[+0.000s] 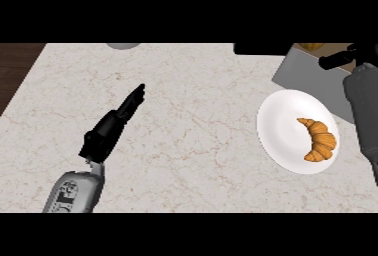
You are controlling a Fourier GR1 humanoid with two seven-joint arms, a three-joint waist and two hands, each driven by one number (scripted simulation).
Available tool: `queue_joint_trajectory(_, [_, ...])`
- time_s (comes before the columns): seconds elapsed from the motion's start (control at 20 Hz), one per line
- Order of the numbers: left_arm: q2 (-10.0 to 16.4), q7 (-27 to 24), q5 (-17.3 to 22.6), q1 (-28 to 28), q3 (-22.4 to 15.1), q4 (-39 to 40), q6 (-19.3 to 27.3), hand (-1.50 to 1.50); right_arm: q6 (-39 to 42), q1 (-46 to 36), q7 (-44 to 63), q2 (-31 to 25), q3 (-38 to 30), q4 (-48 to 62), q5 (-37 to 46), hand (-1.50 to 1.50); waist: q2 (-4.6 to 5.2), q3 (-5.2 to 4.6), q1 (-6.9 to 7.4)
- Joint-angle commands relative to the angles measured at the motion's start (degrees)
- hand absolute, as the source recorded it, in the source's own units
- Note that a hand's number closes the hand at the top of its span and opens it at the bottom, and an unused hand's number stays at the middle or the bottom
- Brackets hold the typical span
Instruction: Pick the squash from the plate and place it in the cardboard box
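Observation:
A white plate (284, 132) lies at the right of the marble counter with a golden croissant (320, 140) on it; no squash shows on the plate. Behind it stands a grey-sided box (310, 75) at the far right. A small yellow-orange piece (311, 46), possibly the squash, peeks out at the box's top edge. My right hand (338, 60) hovers over the box, just right of that piece, its grey forearm to the right of the plate. It is mostly cut off by the view's edge. My left hand (118, 117) stays open over the counter's left half, fingers straight and pointing up-right.
A grey round object (122, 45) is cut off at the counter's far edge. A dark shape (262, 48) sits left of the box's top. Dark wood floor (15, 65) shows beyond the counter's left edge.

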Motion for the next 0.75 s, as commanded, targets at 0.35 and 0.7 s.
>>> queue_joint_trajectory(0.35, [0.67, -1.1, 0.67, 1.17, 0.97, -0.34, -0.64, 0.0, -13.84, -0.23, -19.13, -1.9, -12.26, 3.81, -15.65, -1.5, 0.19, 0.21, 0.05])
queue_joint_trajectory(0.7, [-0.66, -2.39, -0.88, 3.84, -0.38, -0.21, 0.91, 0.0, -11.18, 4.65, -32.13, -1.11, -21.93, -3.93, -32.51, -1.5, -0.63, 0.15, -2.01])
